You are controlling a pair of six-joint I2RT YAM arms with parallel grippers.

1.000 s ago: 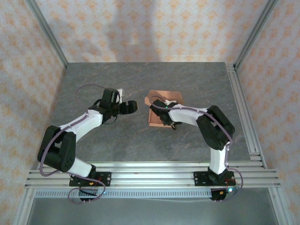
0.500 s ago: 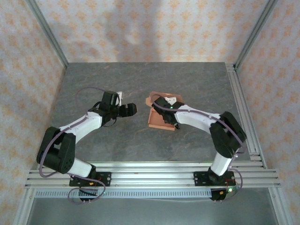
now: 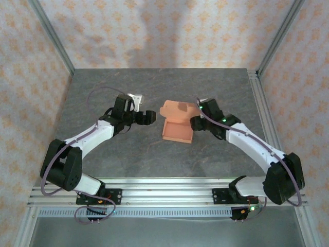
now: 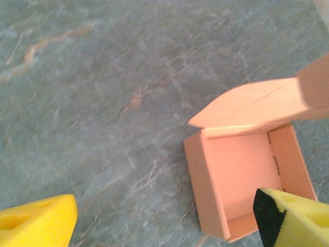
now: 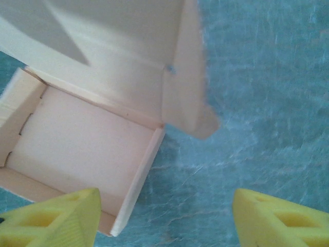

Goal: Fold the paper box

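Near the middle of the desk (image 3: 154, 87), the right hand (image 3: 195, 122) now hangs spread and empty just right of the paper box (image 3: 177, 128) it has just left, so folding stands unfinished, walls up and lid (image 3: 177, 108) raised, while the spread left hand (image 3: 149, 117) waits to its left

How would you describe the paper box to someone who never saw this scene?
On the grey marbled table, look between the left gripper and the right gripper. The paper box lies there, a shallow open tray with its lid flap raised. Nothing else there is salmon-orange.
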